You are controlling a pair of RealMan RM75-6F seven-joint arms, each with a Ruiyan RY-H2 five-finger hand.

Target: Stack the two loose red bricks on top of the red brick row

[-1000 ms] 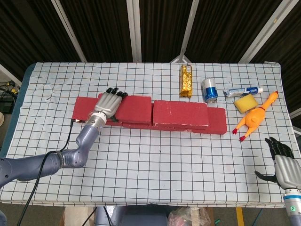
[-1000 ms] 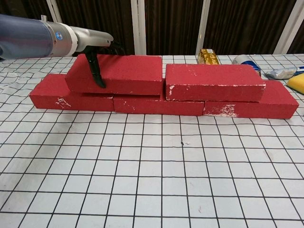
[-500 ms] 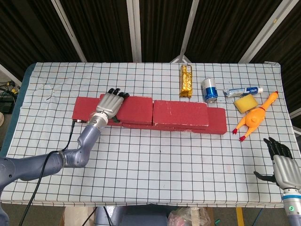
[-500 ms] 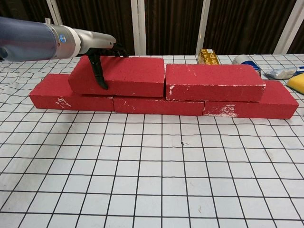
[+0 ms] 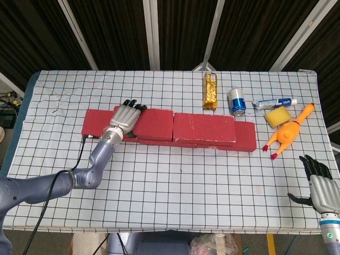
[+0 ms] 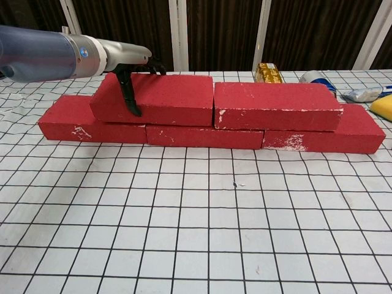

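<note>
Bricks first: nearest me, low right of the head view, my right hand (image 5: 321,186) hovers over the table's near right corner, fingers apart, nothing in it. It's out of the chest view.

Mid-table: red brick row (image 6: 202,135) runs left to right, three bricks end to end on the checkered table (image 5: 175,186). Both loose bricks sit on top of it. Right upper brick (image 6: 277,105) lies flat, spanning the middle and right row bricks. Left upper brick (image 6: 156,98) lies flat too, its right end butted against the other or a hair off; can't tell which.

My left hand (image 5: 125,118) rests on the left end of the left upper brick, fingers draped over the top toward the far edge, thumb down the near face in the chest view. Looks like a grip on that brick.

My read: stacking is basically done. What's left is letting go and pulling the left arm clear without dragging the brick.

Far side, upper right: gold packet (image 5: 211,91), blue can (image 5: 237,101), toothpaste tube (image 5: 274,102), yellow sponge (image 5: 277,117), rubber chicken (image 5: 287,134). None in the way.
</note>
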